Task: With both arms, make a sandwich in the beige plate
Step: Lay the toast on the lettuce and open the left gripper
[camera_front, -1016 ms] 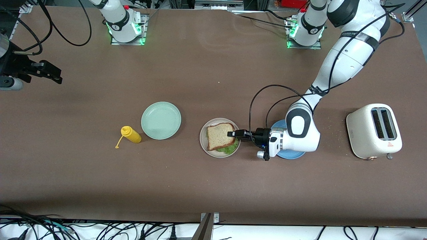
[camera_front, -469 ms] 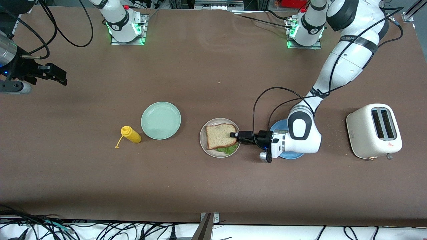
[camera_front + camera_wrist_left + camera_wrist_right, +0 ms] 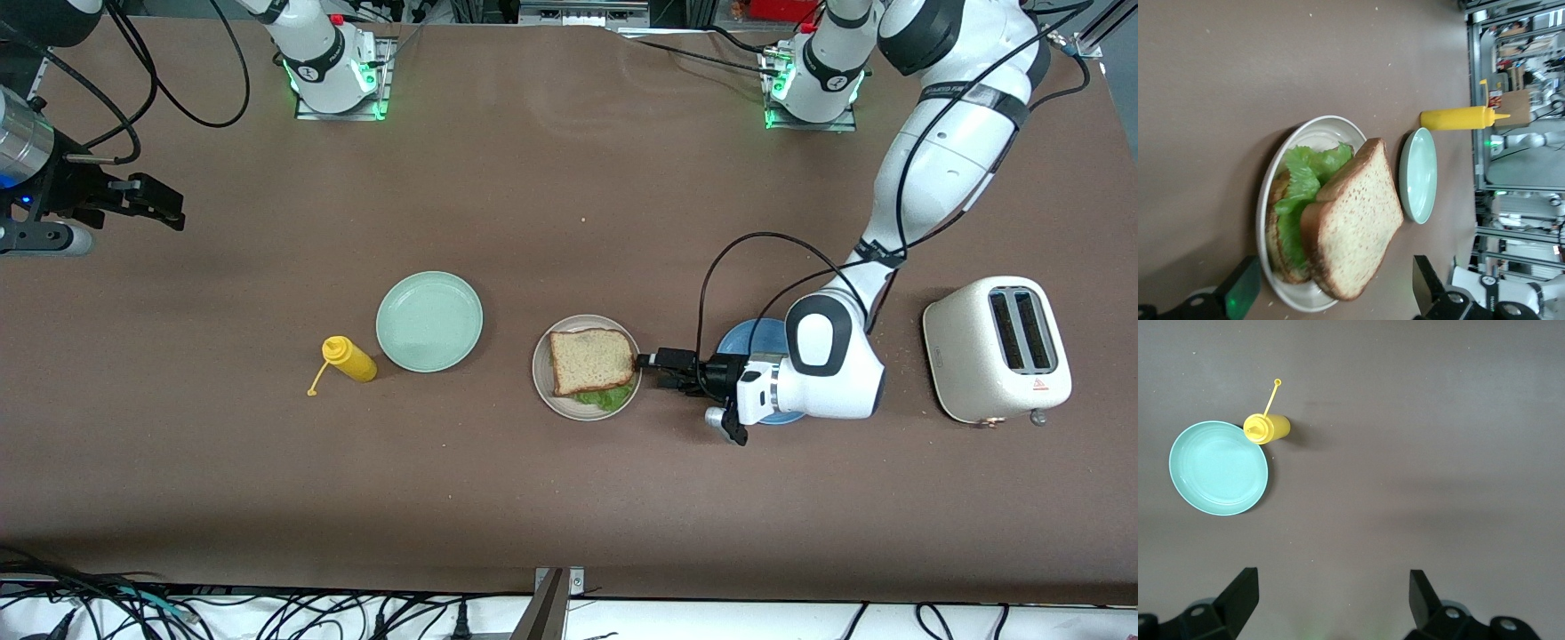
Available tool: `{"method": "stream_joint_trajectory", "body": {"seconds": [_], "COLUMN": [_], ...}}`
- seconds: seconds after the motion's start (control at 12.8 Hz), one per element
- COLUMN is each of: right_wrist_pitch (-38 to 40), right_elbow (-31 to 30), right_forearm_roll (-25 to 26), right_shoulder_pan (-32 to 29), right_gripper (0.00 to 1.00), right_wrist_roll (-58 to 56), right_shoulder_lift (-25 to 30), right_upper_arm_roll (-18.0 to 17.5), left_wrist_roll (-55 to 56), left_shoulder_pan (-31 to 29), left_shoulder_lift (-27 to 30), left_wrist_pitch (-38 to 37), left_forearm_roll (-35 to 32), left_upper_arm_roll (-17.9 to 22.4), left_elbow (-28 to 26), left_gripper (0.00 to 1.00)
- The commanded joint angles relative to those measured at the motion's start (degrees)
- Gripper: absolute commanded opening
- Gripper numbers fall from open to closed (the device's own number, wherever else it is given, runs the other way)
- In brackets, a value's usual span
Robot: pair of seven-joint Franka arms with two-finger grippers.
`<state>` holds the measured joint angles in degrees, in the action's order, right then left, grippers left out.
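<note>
The sandwich (image 3: 590, 361) lies on the beige plate (image 3: 544, 387): a bread slice on top, green lettuce (image 3: 605, 397) showing at its nearer edge. In the left wrist view the top slice (image 3: 1355, 227) leans on lettuce (image 3: 1298, 193) over a bottom slice, all on the plate (image 3: 1305, 127). My left gripper (image 3: 655, 364) is open and empty, just off the plate's rim on the left arm's side, over the table. My right gripper (image 3: 164, 206) is open and empty, up over the table at the right arm's end.
A mint-green plate (image 3: 429, 321) and a yellow mustard bottle (image 3: 348, 359) lie toward the right arm's end from the beige plate. A blue plate (image 3: 754, 342) lies under the left wrist. A white toaster (image 3: 996, 348) stands at the left arm's end.
My left gripper has let go of the top slice and drawn back off the plate toward the blue plate. The slice lies on the lettuce. My right gripper has shifted slightly inward.
</note>
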<state>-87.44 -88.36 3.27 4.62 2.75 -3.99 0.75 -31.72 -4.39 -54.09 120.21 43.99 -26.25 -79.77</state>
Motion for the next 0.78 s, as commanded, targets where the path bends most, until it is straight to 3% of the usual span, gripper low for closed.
{"method": "stream_joint_trajectory", "body": {"seconds": [0.0, 0.47, 0.7], "right_wrist_pitch": [0.95, 0.95, 0.95], "right_elbow": [0.74, 0.74, 0.74], "right_forearm_roll": [-0.10, -0.10, -0.10], "right_shoulder_pan": [0.13, -0.05, 0.04], "right_gripper": [1.00, 1.00, 1.00], "right_wrist_roll": [-0.73, -0.73, -0.73], "right_shoulder_lift": [-0.84, -1.19, -1.28], "right_upper_arm_roll": [0.04, 0.13, 0.13], "left_wrist_roll": [5.60, 10.26, 16.58], "left_shoulder_pan": [-1.66, -7.91, -6.52], "left_shoulder_lift": [5.03, 13.81, 21.45], "left_wrist_pitch": [-5.40, -19.20, -22.99], "left_forearm_roll": [-7.92, -24.27, -34.36], "left_upper_arm_roll": [0.58, 0.50, 1.81], "left_elbow": [-0.74, -0.21, -0.12], "left_gripper": [1.00, 1.00, 1.00]}}
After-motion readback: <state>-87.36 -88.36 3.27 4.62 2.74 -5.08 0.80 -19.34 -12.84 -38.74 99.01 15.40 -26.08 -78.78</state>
